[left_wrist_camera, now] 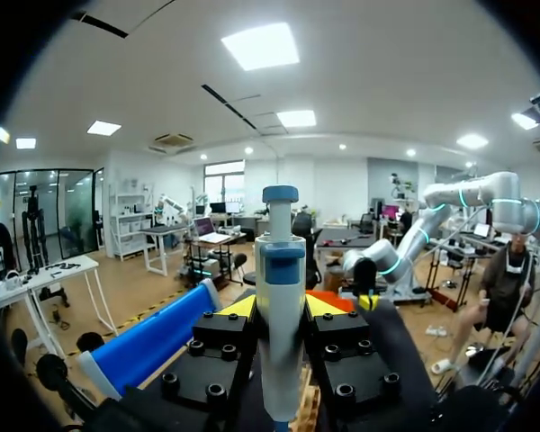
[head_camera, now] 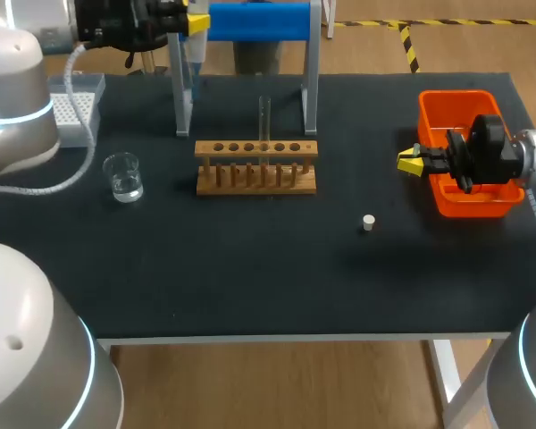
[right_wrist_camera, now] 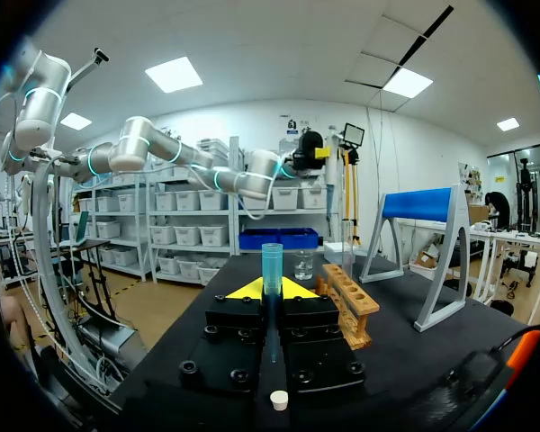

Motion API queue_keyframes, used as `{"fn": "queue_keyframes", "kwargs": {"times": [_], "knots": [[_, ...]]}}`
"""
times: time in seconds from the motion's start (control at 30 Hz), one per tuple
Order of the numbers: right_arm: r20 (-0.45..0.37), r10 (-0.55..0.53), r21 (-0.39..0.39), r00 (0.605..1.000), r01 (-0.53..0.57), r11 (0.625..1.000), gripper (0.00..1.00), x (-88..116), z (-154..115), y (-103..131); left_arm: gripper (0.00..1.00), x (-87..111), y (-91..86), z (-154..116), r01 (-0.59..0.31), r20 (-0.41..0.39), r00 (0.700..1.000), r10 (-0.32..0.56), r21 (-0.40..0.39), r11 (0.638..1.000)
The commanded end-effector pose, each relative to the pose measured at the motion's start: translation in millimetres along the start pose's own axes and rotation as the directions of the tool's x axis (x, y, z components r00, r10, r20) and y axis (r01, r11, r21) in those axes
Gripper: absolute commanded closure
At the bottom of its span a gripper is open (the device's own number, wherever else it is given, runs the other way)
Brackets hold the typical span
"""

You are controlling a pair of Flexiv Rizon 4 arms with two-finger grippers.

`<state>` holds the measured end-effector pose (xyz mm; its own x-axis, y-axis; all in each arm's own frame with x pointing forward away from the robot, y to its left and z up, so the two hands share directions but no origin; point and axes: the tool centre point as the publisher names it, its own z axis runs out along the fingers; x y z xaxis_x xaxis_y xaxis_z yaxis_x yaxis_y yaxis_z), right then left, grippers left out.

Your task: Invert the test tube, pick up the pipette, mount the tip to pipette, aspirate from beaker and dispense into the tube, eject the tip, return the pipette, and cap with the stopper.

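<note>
Left gripper [left_wrist_camera: 279, 308]: fingers closed narrow on the pipette [left_wrist_camera: 281, 261], which stands upright between the yellow tips with its plunger knob on top; it hangs high over the table's far left corner, beside the blue stand [head_camera: 259, 21]
Reason for that hold: gripped round the body, the pipette's lower end is free, which I judge suits pressing it into a tip
Right gripper [right_wrist_camera: 272, 290]: fingers pinched on a blue pipette tip [right_wrist_camera: 272, 265], wide mouth up and thin point running down between the finger blocks; it sits at the left edge of the orange bin [head_camera: 469, 103]
Reason for that hold: the open mouth is offered upward, probably for the pipette to come down into it
Test tube [head_camera: 264, 116]: mouth up in the wooden rack [head_camera: 256, 166] at mid-table, ready to be filled
Beaker [head_camera: 123, 176]: left of the rack and apart from it, clear liquid inside
Stopper [head_camera: 368, 222]: lying alone on the dark table [head_camera: 250, 286], between rack and bin, touching neither
Only the head view gives: the whole layout and how far apart the two arms are; what either gripper holds shows only small there
Only the left wrist view gives: the grip on the pipette up close
Only the right wrist view gives: the tip up close, with the stopper just under the gripper
</note>
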<state>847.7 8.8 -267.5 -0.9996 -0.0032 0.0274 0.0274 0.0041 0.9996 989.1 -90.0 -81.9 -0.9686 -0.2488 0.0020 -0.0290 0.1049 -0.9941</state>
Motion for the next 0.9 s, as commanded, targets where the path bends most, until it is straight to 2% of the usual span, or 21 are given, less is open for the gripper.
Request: {"fn": "queue_keyframes", "kwargs": {"times": [0.03, 0.17, 0.47, 0.67, 0.9], "knots": [[-0.002, 0.000, 0.002, 1.000, 0.000, 1.000, 1.00, -0.4, -0.1, -0.2, 1.00, 28.7, -14.5, 9.4, -0.004, 0.139, 0.990, 0.005, -0.005, 1.000], [-0.002, 0.000, 0.002, 1.000, 0.000, 1.000, 1.00, -0.4, -0.1, -0.2, 1.00, 47.7, -24.0, 22.8, -0.026, 0.159, 0.987, 0.021, 0.033, 0.999], [-0.002, 0.000, 0.002, 1.000, 0.000, 1.000, 1.00, -0.4, -0.1, -0.2, 1.00, 82.4, -34.0, 48.4, -0.054, 0.128, 0.991, 0.040, 0.108, 0.993], [-0.002, 0.000, 0.002, 1.000, 0.000, 1.000, 1.00, -0.4, -0.1, -0.2, 1.00, 95.8, -41.2, 53.5, -0.065, 0.096, 0.994, 0.054, 0.118, 0.991], [-0.002, 0.000, 0.002, 1.000, 0.000, 1.000, 1.00, -0.4, -0.1, -0.2, 1.00, 100.6, -44.9, 55.7, -0.063, 0.064, 0.996, 0.055, 0.133, 0.989]]}}
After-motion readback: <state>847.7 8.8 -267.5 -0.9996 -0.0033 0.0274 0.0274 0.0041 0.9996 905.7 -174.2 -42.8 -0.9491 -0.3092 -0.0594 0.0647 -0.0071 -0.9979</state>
